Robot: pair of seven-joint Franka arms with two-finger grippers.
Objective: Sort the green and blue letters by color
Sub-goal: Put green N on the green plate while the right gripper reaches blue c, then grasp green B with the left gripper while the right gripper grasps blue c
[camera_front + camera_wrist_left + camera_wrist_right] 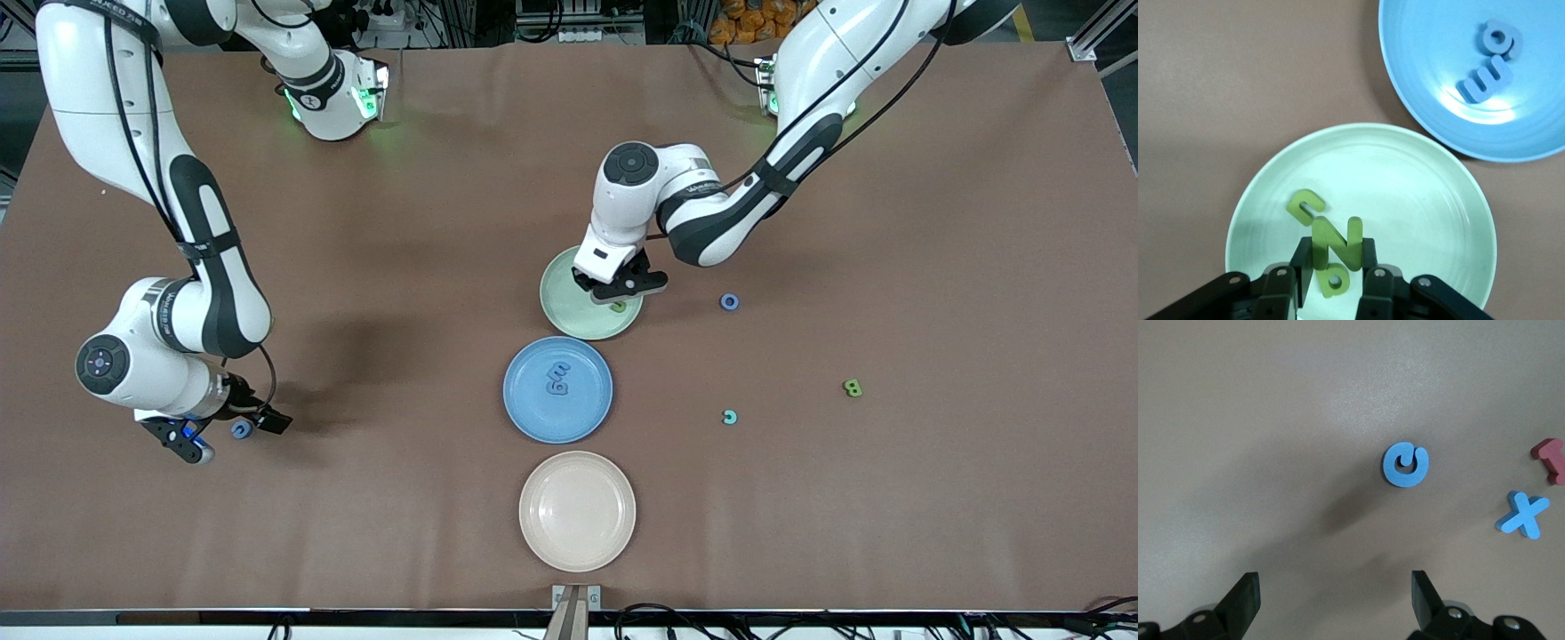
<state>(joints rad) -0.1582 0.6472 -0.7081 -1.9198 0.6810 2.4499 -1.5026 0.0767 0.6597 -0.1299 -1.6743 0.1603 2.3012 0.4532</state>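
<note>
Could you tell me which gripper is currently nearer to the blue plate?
The left. The left gripper is over the green plate, which sits right beside the blue plate. The right gripper is open over a blue letter toward the right arm's end of the table.

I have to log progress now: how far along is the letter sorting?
Partly done. Two blue letters lie in the blue plate, and green letters in the green plate. The left gripper is over that plate, around a green N. The right gripper, open, is over a blue G. A blue ring, green 8 and blue X remain.
</note>
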